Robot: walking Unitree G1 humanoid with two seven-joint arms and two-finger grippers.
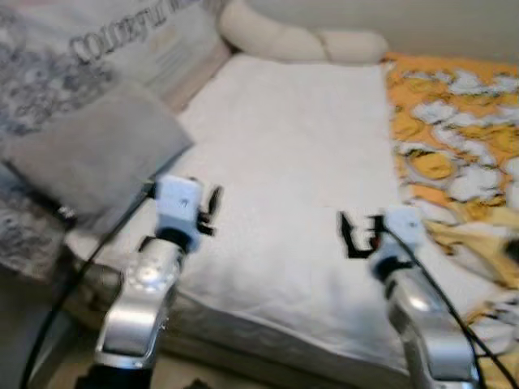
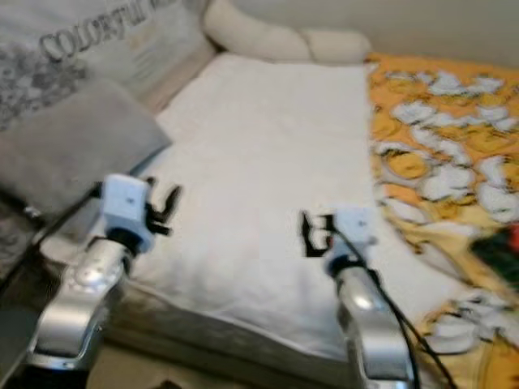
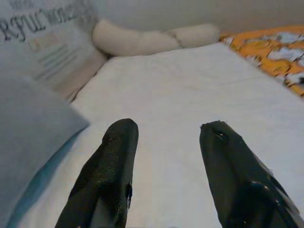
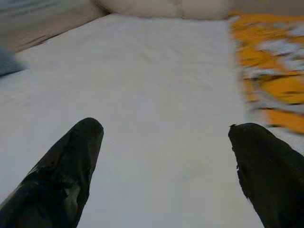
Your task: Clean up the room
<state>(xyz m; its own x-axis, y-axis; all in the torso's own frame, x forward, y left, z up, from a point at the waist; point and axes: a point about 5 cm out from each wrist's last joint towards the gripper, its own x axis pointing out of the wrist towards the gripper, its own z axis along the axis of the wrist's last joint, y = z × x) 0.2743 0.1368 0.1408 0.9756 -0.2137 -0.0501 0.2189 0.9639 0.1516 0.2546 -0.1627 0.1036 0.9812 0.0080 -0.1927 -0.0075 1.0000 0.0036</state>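
Left eye view showed me standing at the foot of a bed covered by a plain white sheet [image 1: 292, 162], both of my silver arms raised over its near edge. My left gripper [image 1: 212, 209] hovered above the sheet's near left part, close beside a grey square cushion [image 1: 93, 154] that leaned against a larger pale pillow printed with dark lettering [image 1: 122, 40]. In the left wrist view its two black fingers [image 3: 111, 166] stood spread apart, with bare white sheet between them and nothing held. My right gripper [image 1: 357, 233] hung over the sheet nearer the right side, just beside the edge of an orange quilt patterned with white and yellow flowers [image 1: 462, 121]. In the right wrist view its fingers [image 4: 71, 166] were wide apart as well, empty, with sheet between them and the orange quilt blurred off to one side. That quilt lay rumpled along the right side of the bed, its near end bunched into folds by my right forearm. At the head of the bed a long cream bolster [image 1: 292, 39] lay curved across the top of the sheet, against the wall. A black cable [image 1: 73, 279] ran down past my left arm. Something small and red [image 2: 511, 237] sat on the quilt at the far right; I could not tell what it was through the blur.
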